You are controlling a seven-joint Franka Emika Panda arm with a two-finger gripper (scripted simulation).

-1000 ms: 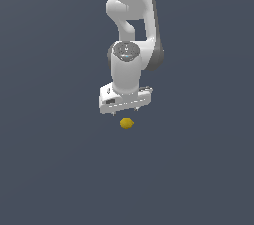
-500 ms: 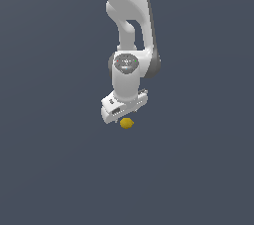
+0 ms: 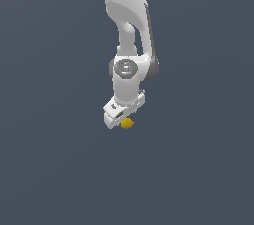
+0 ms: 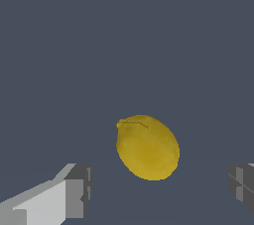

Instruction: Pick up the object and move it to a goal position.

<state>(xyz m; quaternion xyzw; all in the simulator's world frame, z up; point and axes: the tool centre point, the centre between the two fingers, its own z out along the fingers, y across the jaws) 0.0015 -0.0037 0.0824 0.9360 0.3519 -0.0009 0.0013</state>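
Note:
The object (image 3: 127, 123) is a small yellow-orange lump lying on the dark grey floor. It sits just under the white gripper (image 3: 120, 118), which the arm holds tilted above it. In the wrist view the object (image 4: 147, 146) looks like a lemon-shaped body and lies between the two fingertips. One grey fingertip (image 4: 77, 190) stands on one side and the other (image 4: 241, 186) on the far side, both apart from the object. The gripper (image 4: 158, 189) is open.
The white arm (image 3: 128, 30) reaches down from the top of the exterior view. Plain dark grey floor (image 3: 54, 159) surrounds the object on all sides.
The arm has come lower and the gripper has tilted and closed in on the object, which has stayed where it lay.

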